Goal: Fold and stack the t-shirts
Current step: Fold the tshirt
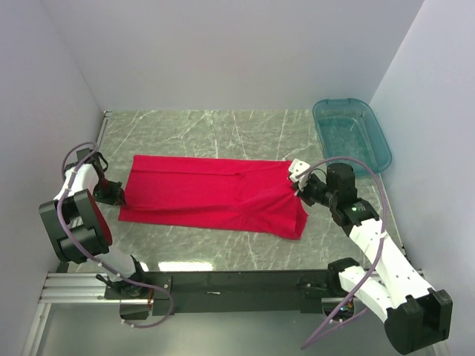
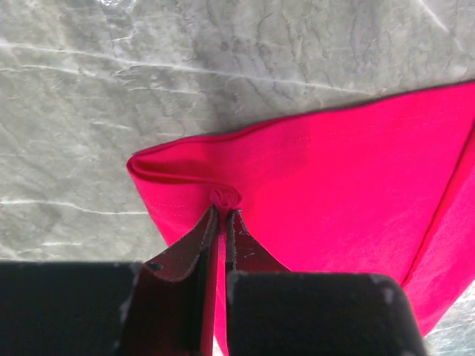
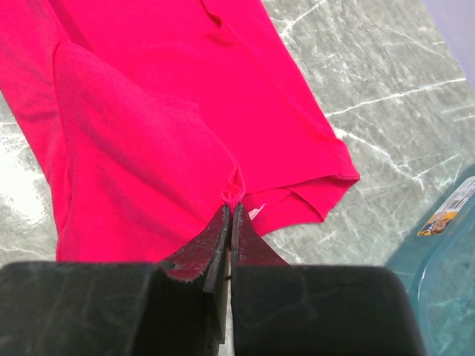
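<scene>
The red t-shirt (image 1: 211,194) lies stretched into a long band across the marble table, folded lengthwise. My left gripper (image 1: 120,196) is shut on the t-shirt at its left end; in the left wrist view (image 2: 223,210) a small bunch of red cloth (image 2: 224,196) is pinched between the tips. At the shirt's right end, my right gripper (image 1: 298,190) is shut on the t-shirt; in the right wrist view (image 3: 231,205) the fabric (image 3: 148,148) puckers at the tips, with a small white label (image 3: 256,213) just beyond them.
A teal plastic bin (image 1: 350,133) stands at the back right, its corner (image 3: 445,259) close to my right wrist. White walls enclose the table on three sides. A black rail (image 1: 237,285) runs along the near edge between the arm bases.
</scene>
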Available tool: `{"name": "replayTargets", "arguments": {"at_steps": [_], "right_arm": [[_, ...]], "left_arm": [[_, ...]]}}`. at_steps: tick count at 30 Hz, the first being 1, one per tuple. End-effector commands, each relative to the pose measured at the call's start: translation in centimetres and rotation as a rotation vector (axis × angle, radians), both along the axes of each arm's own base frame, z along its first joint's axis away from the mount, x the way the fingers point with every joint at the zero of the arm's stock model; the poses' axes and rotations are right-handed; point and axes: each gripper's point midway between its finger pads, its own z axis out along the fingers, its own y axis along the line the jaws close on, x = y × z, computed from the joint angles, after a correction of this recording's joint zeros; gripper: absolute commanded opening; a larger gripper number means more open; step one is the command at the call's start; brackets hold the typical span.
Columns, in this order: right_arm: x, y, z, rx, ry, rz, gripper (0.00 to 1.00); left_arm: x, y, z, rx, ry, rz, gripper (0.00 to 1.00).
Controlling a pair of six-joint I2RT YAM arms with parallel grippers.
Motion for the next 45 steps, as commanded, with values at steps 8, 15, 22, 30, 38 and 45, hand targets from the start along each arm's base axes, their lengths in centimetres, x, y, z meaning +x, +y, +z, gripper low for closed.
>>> {"name": "replayTargets", "arguments": {"at_steps": [8, 15, 22, 30, 38, 45], "right_arm": [[2.2, 0.0, 3.4, 0.032, -0.084, -0.040, 0.00], [2.4, -0.3, 2.7, 0.022, -0.064, -0.060, 0.00], [2.6, -0.3, 2.2, 0.019, -0.042, -0.069, 0.00], [3.3, -0.5, 2.1, 0.011, -0.038, -0.088, 0.00], [3.4, -0.4, 2.0, 0.011, -0.030, -0.091, 0.00], [3.6, -0.4, 2.0, 0.008, -0.030, -0.093, 0.00]], "left_arm": [[2.8, 1.1, 0.5, 0.022, -0.065, 0.009, 0.07], [4.1, 1.1, 0.5, 0.006, -0.081, -0.023, 0.07], [5.4, 0.6, 0.2, 0.001, -0.081, -0.069, 0.07], [6.0, 0.3, 0.3, -0.016, -0.083, -0.103, 0.07], [5.5, 0.4, 1.0, -0.001, -0.084, -0.116, 0.08], [5.5, 0.9, 1.2, 0.025, -0.074, -0.102, 0.08]]}}
